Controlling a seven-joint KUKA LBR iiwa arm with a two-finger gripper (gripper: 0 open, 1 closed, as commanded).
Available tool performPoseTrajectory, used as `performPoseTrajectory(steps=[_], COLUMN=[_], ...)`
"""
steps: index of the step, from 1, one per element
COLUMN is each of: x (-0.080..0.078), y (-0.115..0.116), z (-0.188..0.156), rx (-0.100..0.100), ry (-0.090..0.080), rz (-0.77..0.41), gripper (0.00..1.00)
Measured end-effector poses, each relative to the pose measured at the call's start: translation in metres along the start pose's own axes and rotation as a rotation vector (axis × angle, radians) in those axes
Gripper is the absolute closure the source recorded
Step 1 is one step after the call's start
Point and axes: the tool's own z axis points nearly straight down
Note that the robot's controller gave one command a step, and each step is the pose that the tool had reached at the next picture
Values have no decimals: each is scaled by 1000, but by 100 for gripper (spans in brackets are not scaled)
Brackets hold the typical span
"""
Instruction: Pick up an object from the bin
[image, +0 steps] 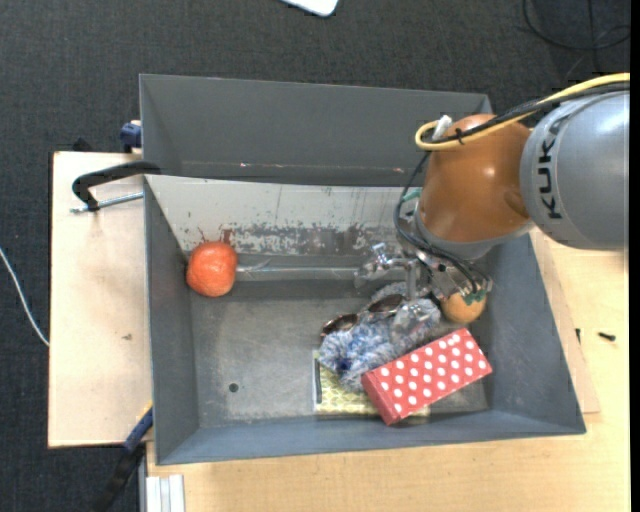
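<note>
My gripper hangs low near the bin's back wall, right of the middle, under the arm's orange cover. Just below it lies a dark, glossy thing like a pair of glasses, next to a fluffy blue and white thing. A small orange-yellow round thing sits to the gripper's right, close to the bin's right wall. A red box with white dots lies at the front right, leaning on the fluffy thing. Nothing shows held in the gripper.
An orange ball rests against the back wall at the left. A yellow-green flat pad pokes out from under the dotted box. The arm and its orange cover hang over the bin's back right corner.
</note>
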Motion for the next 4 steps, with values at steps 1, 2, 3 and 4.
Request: performPoseTrajectory(steps=[1, 2, 3, 4], x=[29, 29, 31, 31], y=[-13, -13, -20, -20], z=[44, 44, -79, -79], rx=[-3, -3, -1, -2], ry=[11, 11, 2, 2], rz=[-90, -90, -20, -20], gripper=[100, 100, 100, 100])
